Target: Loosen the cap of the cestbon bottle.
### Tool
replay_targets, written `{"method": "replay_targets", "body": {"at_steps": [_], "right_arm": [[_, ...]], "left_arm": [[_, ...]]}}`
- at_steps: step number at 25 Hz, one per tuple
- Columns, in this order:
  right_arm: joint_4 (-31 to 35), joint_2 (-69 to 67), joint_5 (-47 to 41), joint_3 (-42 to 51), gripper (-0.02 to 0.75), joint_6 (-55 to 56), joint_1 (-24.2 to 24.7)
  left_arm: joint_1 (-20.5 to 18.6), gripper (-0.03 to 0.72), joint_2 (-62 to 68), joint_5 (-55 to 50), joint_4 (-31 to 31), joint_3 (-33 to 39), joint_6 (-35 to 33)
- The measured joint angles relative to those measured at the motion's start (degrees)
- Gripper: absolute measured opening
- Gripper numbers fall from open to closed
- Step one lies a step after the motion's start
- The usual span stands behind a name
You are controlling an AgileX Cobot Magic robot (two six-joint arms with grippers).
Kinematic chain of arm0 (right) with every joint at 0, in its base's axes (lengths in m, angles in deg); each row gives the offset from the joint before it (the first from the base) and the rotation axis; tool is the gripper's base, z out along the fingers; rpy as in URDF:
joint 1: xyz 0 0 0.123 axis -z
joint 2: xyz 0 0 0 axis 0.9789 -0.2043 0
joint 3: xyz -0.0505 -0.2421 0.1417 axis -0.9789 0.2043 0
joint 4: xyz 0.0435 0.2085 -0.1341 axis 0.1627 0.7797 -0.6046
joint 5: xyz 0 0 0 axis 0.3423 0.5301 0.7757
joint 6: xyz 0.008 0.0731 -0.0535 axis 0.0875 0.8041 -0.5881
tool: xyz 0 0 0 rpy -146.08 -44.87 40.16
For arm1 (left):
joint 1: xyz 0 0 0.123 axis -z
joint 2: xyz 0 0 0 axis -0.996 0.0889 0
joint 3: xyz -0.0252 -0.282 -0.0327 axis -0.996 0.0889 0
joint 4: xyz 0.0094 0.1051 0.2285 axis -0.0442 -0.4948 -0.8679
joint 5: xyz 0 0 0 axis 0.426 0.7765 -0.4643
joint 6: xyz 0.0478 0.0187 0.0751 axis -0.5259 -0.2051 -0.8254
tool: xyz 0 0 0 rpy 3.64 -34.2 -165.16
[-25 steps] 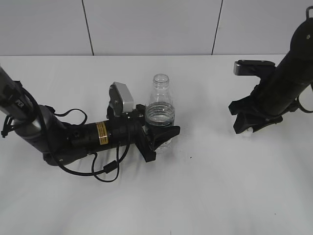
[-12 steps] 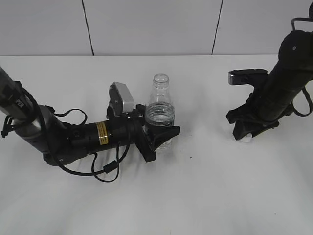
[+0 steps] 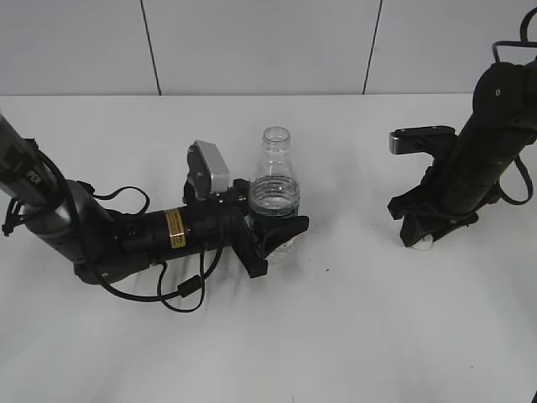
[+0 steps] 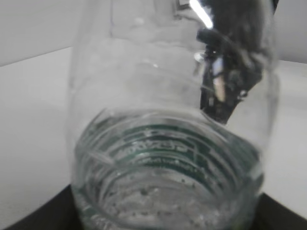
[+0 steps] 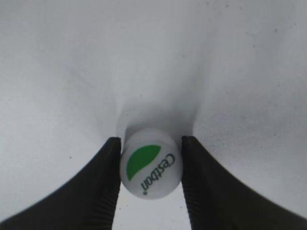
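The bottle point(image 3: 275, 191) stands upright on the white counter point(image 3: 352, 319) near the middle, its mouth open and uncapped; water fills only the lower body, the level just above the dark green label band. It is clear plastic, ribbed round the belly and narrowing to a short neck — up close in the left wrist view point(image 4: 168, 143) small bubbles cling inside the ridged wall. The left hand point(image 3: 273, 235) lies low along the counter, its black jaws closed on the bottle's lower body. The cap point(image 5: 150, 163) is well apart, to the right, at the counter. It is small, round, smooth white plastic with a green leaf mark and "Cestbon" printed on top. The right hand point(image 5: 150, 165) points down over it, ribbed black fingers point(image 5: 103, 182) pressed against either side — gripping the cap point(image 3: 424, 242).
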Motion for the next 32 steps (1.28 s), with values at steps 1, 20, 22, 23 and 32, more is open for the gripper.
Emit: {"method": "replay_targets", "body": {"at_steps": [1,20,22,23,32], "right_arm": [[-0.1,-0.1,0.0,0.0,0.333,0.0,0.0],[0.9,-0.1,-0.3,-0.1,0.57,0.0,0.0],[0.9,-0.1,-0.4,-0.1,0.57,0.0,0.0],[0.9,-0.1,-0.4,-0.1,0.57,0.0,0.0],[0.9,-0.1,-1.5,-0.1,0.571,-0.1,0.0]], "left_arm": [[0.0,0.401,0.0,0.0,0.0,0.0,0.0],[0.0,0.555,0.5,-2.6,0.2,0.1,0.0],[0.0,0.563,0.3,-2.6,0.2,0.1,0.1],[0.0,0.565,0.0,-2.7,0.2,0.1,0.3],[0.0,0.571,-5.5,-2.8,0.4,0.2,6.8]]}}
